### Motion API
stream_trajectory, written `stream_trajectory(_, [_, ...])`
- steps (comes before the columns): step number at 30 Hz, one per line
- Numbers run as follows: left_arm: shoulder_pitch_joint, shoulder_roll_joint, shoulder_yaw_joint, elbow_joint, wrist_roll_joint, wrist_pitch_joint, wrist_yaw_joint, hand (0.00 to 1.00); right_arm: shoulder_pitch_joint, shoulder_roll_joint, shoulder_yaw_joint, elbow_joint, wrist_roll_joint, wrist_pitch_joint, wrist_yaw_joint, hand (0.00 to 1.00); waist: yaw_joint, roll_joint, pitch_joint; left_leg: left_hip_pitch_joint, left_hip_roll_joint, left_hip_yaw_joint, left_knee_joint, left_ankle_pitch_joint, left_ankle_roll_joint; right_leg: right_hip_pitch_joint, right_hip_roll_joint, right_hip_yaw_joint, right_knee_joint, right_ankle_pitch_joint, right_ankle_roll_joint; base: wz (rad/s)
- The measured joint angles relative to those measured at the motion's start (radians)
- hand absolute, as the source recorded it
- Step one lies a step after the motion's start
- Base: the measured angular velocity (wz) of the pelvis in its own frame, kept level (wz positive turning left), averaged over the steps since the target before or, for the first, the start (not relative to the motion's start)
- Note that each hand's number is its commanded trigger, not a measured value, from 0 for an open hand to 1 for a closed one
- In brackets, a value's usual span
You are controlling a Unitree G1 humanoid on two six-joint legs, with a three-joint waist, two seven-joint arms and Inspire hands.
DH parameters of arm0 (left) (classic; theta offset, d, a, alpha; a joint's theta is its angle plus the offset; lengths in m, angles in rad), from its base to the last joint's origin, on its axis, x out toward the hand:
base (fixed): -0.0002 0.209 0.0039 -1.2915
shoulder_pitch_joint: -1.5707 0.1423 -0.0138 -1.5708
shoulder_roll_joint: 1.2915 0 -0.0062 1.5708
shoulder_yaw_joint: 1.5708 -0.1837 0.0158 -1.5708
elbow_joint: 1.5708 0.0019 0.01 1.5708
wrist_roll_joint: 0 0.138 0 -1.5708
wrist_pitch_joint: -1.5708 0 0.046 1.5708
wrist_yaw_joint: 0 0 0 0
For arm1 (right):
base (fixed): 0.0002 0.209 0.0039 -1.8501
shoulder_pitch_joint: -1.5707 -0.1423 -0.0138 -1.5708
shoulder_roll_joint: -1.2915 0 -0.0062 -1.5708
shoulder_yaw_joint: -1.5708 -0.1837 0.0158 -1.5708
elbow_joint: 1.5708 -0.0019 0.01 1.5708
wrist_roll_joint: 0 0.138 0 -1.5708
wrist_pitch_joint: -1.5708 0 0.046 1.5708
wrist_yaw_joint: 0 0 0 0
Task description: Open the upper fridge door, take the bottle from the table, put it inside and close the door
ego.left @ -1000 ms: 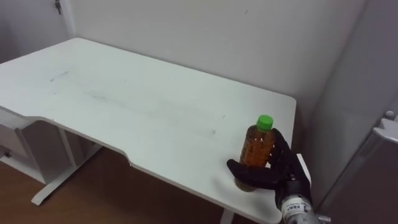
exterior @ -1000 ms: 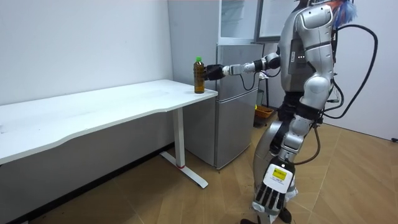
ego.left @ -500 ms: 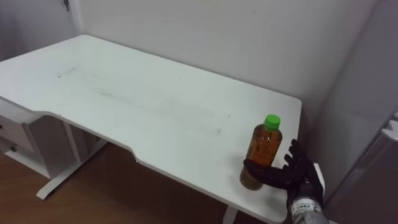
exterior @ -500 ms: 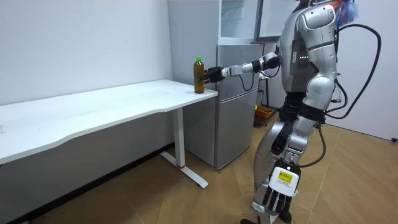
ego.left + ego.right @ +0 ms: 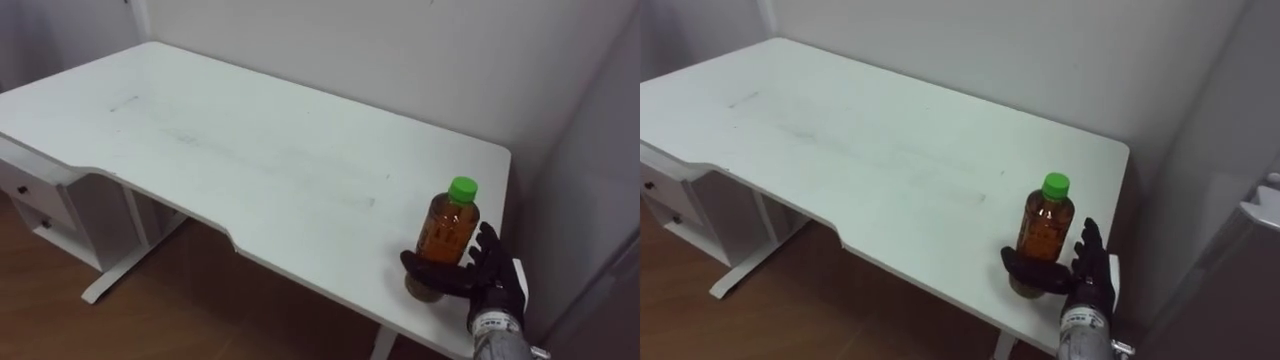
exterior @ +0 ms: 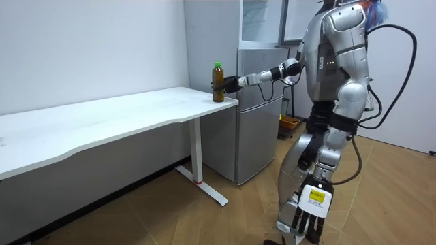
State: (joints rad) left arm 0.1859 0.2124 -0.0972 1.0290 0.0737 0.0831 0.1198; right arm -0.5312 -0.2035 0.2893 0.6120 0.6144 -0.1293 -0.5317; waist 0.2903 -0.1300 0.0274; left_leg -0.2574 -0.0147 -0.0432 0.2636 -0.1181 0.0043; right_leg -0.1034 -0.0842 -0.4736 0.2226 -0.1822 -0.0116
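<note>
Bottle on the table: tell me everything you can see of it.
The bottle is clear plastic, by the look of it, filled nearly to the neck with amber-brown liquid, and has a green screw cap. It stands upright on the white table, near its right front corner. The right robot hand is open around its lower part: the thumb curls across the front and the fingers are spread to the right of it. Nothing else touches it.

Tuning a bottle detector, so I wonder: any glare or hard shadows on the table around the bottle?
Left eye view: the table is evenly lit, no glare; just a soft shadow at the foot of the bottle, by the right hand. Room view: the bottle shows dark against the grey side of the fridge.
</note>
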Motion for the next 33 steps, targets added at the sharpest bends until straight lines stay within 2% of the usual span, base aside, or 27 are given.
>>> stream_trajectory(8, [-0.008,0.001,0.001,0.003,-0.003,-0.001,-0.004,0.00,-0.003,0.002,0.005,0.003,-0.036,0.000,0.010,0.00,0.021,-0.004,0.0034,-0.006,0.002,-0.005,0.007,0.000,0.000,-0.002,-0.003,0.000,0.001,0.000,-0.001,0.01])
stream_trajectory(12, [-0.021,0.002,0.001,0.005,-0.003,-0.002,-0.004,0.00,-0.003,0.005,0.006,0.003,-0.036,0.000,0.010,0.00,0.023,-0.013,0.0081,-0.008,0.001,-0.005,0.009,0.000,0.000,-0.003,-0.003,0.000,-0.001,0.000,-0.001,0.00])
stream_trajectory(18, [-0.023,0.002,0.000,0.003,-0.003,-0.002,-0.004,0.00,-0.003,0.008,0.006,0.003,-0.074,0.000,0.010,0.00,0.022,-0.014,0.0077,-0.009,0.002,-0.004,0.008,0.000,0.000,-0.004,-0.002,0.000,-0.002,0.000,-0.001,0.00])
stream_trajectory(19, [-0.023,0.002,0.000,0.003,-0.003,-0.002,-0.004,0.00,-0.003,0.008,0.006,0.003,-0.074,0.000,0.009,0.16,0.022,-0.014,0.0076,-0.009,0.002,-0.004,0.008,0.000,0.000,-0.004,-0.002,0.000,-0.002,0.000,-0.001,0.00])
stream_trajectory(20, [-0.023,0.002,0.000,0.003,-0.003,-0.002,-0.004,0.00,-0.003,0.008,0.006,0.003,-0.074,0.000,0.009,1.00,0.022,-0.014,0.0076,-0.009,0.002,-0.004,0.008,0.000,0.000,-0.004,-0.002,0.000,-0.002,0.000,-0.001,0.00])
stream_trajectory(33, [-0.020,0.001,0.001,0.008,-0.001,-0.001,-0.021,0.00,-0.003,0.008,0.008,0.028,-0.077,0.001,0.014,1.00,0.048,-0.014,0.0073,-0.008,0.001,-0.015,0.012,0.000,0.000,0.000,-0.001,-0.004,0.001,0.002,-0.002,0.00])
